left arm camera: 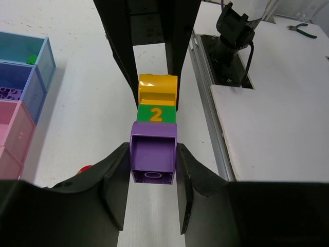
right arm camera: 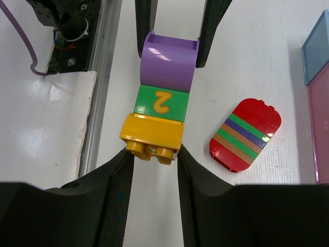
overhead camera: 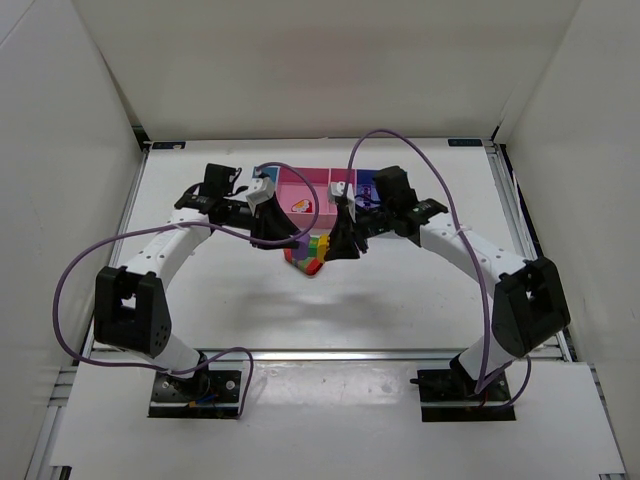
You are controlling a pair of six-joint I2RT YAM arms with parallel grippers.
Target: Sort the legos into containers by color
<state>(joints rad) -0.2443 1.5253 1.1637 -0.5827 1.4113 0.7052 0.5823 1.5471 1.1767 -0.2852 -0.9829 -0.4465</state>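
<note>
Lego chunk [left arm camera: 154,116], purple-green-yellow, is held just before the containers [overhead camera: 290,180], long axis running arm to arm. Its purple end is pinched by the left gripper [left arm camera: 152,167], its yellow end by the right gripper [right arm camera: 154,154]; it seems lifted off the table [left arm camera: 77,77].

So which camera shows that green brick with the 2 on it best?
The right wrist view: the green brick sits large in mid-frame, its yellow 2 plain. The left wrist view shows it too, but smaller. From the top camera it is only a speck of colour, the number unreadable.
</note>
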